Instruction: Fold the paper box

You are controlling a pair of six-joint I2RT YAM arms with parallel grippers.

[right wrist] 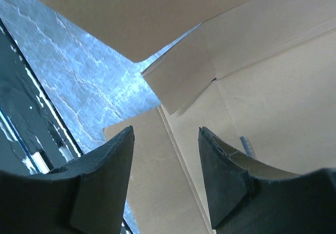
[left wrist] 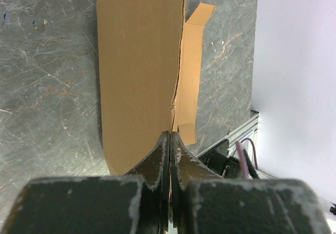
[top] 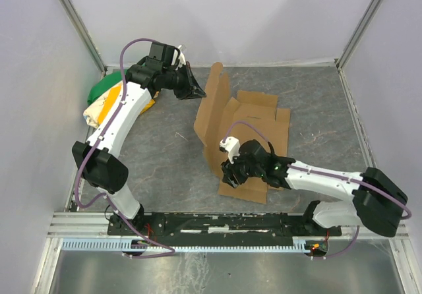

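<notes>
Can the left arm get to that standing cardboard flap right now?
Probably yes: the left gripper, shut, sits right beside the raised flap of the paper box with nothing between; it must open to grab it.

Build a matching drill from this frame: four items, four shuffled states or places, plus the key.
Items
1. left claw
2. right claw
3. paper box
4. cloth bundle

States or places
A. green, yellow and white, at the table's far left, behind the left arm
B. open, cardboard right in front of it
C. brown, partly folded, one panel standing up
D. shut, fingers pressed together

Pairs: 1-D, 2-B, 3-C, 4-A
</notes>
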